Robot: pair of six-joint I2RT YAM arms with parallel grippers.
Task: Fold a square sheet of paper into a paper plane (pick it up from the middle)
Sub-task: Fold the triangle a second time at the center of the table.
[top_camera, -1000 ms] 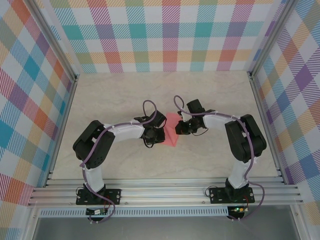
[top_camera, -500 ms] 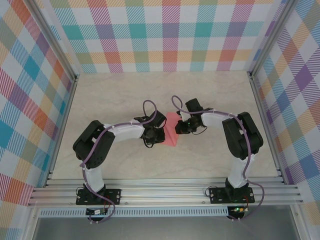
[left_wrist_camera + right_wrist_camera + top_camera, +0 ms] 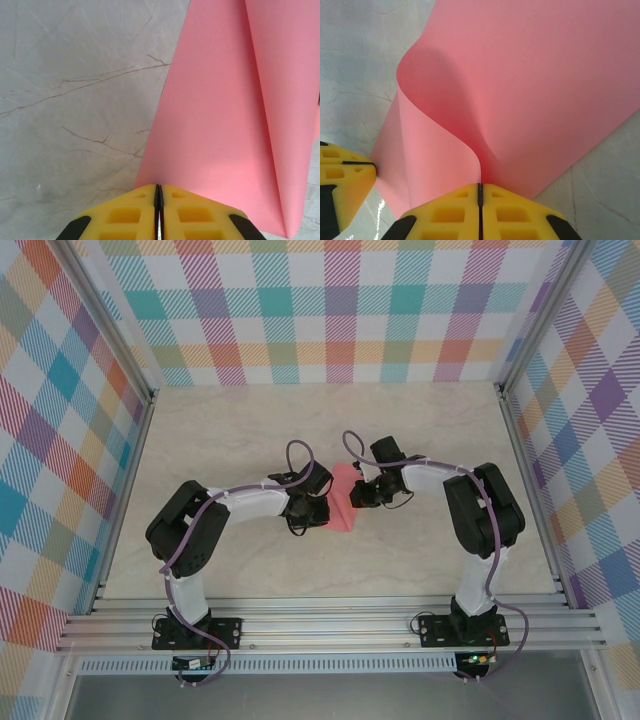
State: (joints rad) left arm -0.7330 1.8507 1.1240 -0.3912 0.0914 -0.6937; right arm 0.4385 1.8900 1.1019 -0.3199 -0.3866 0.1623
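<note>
The salmon-pink square sheet of paper (image 3: pixel 344 502) lies on the marble table between both grippers at mid-table. In the left wrist view the sheet of paper (image 3: pixel 225 125) carries one long crease, and my left gripper (image 3: pixel 158 186) is slightly open at its near edge. In the right wrist view the sheet of paper (image 3: pixel 530 75) curls over in a soft bend, with its edge running into my right gripper (image 3: pixel 480 185), which is shut on it. From above, the left gripper (image 3: pixel 327 511) and right gripper (image 3: pixel 356 498) face each other closely. A yellow left fingertip (image 3: pixel 342 180) shows beside the paper.
The pale marble tabletop (image 3: pixel 420 430) lies bare around the arms. Checked fabric walls (image 3: pixel 330 310) and aluminium rails (image 3: pixel 330 625) bound the work area on all sides.
The right arm has shifted slightly left toward the left gripper. The right gripper stays shut on the paper, and the left stays slightly open.
</note>
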